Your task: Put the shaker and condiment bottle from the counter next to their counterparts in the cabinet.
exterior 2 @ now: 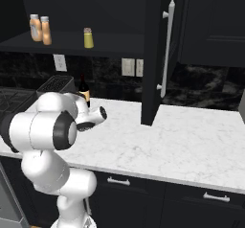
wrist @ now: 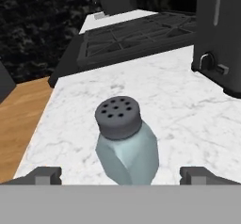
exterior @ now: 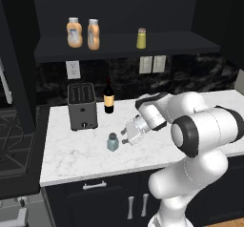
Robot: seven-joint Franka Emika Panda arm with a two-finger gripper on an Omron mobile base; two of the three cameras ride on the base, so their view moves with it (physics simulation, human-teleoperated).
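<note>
The hand (exterior: 125, 136) hangs low over the table (exterior: 86, 159) with its jaws spread wide and nothing between them gripped. Its two dark fingertips (wrist: 44, 175) stand well apart in the hand view, one on each side of the shaker (wrist: 125, 140), which sits upright on the marble just ahead of them, not touched. From the left base view the shaker (exterior: 113, 141) is a small pale blue-grey one with a grey cap, just beside the hand on its left.

Behind the shaker stands a dark toaster (exterior: 82, 106), and next to that a dark wine bottle (exterior: 109, 96) by the back wall.

Up on the cabinet shelf (exterior: 124, 47), two orange bottles (exterior: 74, 32) stand close together at the left. A small yellow-green shaker (exterior: 141, 38) stands apart to their right.
</note>
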